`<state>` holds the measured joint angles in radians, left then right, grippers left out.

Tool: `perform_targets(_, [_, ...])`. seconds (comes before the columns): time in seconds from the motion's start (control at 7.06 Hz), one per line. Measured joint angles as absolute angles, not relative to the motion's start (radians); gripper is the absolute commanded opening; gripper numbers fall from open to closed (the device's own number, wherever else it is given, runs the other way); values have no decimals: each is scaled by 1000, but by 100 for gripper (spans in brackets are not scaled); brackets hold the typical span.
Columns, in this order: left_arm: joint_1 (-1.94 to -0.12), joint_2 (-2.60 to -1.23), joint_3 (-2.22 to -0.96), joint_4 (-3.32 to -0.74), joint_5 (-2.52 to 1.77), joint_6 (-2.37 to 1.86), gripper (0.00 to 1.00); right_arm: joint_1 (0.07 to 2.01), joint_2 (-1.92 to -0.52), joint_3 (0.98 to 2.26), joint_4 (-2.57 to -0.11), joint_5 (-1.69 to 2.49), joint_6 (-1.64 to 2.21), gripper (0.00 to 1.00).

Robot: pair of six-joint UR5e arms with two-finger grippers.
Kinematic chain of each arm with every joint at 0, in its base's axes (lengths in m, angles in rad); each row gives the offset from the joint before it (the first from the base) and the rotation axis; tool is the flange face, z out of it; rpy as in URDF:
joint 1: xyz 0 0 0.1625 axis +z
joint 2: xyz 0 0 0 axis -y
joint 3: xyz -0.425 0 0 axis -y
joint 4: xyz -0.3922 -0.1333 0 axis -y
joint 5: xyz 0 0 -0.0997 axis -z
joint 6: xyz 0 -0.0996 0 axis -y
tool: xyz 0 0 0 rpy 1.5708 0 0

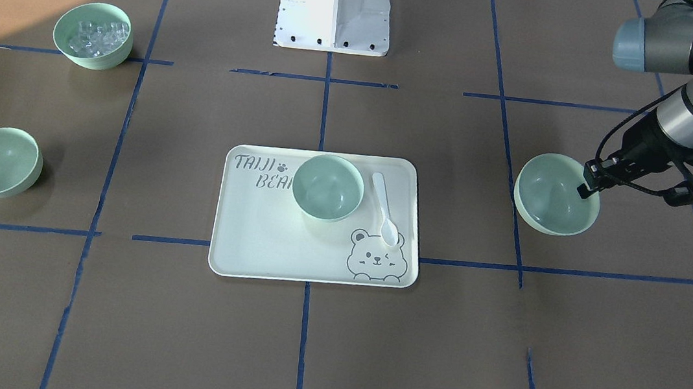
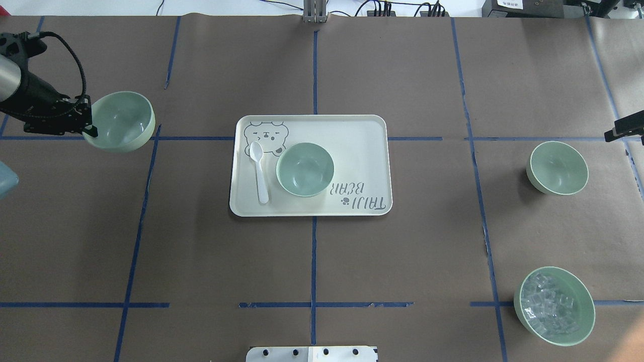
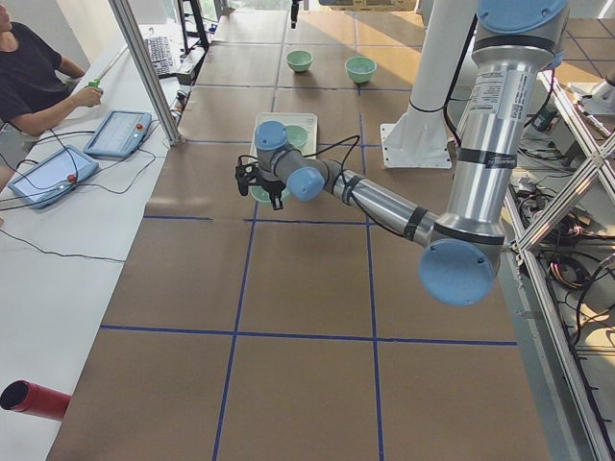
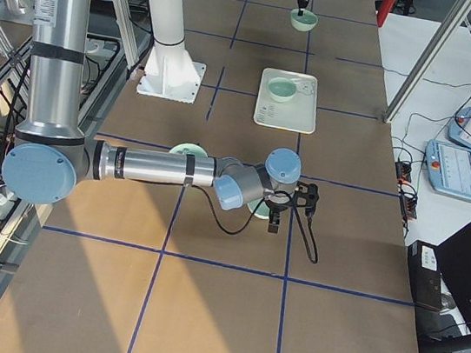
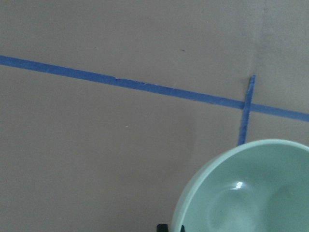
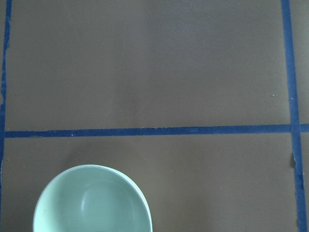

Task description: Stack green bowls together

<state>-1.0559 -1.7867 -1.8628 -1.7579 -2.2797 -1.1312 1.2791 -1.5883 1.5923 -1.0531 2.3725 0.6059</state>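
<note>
Item: left gripper [image 1: 589, 185] clamped across the rim of a tilted green bowl [image 1: 557, 194] on the robot's left — it is best carried level, centred over the second green bowl [image 1: 328, 187] on the cream tray [image 1: 237, 234], then lowered straight before release.

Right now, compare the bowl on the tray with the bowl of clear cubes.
The bowl on the tray is empty; the bowl of clear cubes is full of them. The first sits on the tray beside a spoon; the second stands directly on the table. The second looks wider. Both are pale green, round, upright.
</note>
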Motion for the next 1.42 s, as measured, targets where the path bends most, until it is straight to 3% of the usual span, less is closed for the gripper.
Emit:
perform_targets(0.43, [-1067,-1857,-1885,-1701,-2279,-1240,0,1168,-1597,1516,-880,2299,697,97])
perform_targets(0.71, [-1066,-1875,-1884,-1697,-2279,-1269,0,1121,-1612,1500,-849,2271,708,47])
perform_targets(0.85, [-1065,-1886,-1882,-1698,-2278,-1287,0,1109,-1614,1494,-846,2267,709,16])
perform_targets(0.99, [-1062,-1896,-1882,-1698,-2278,-1307,0,1100,-1614,1491,-844,2267,709,0])
perform_targets(1.42, [-1017,-1936,-1881,-1699,-2266,-1399,0,1092,-1602,1491,-844,2278,707,0])
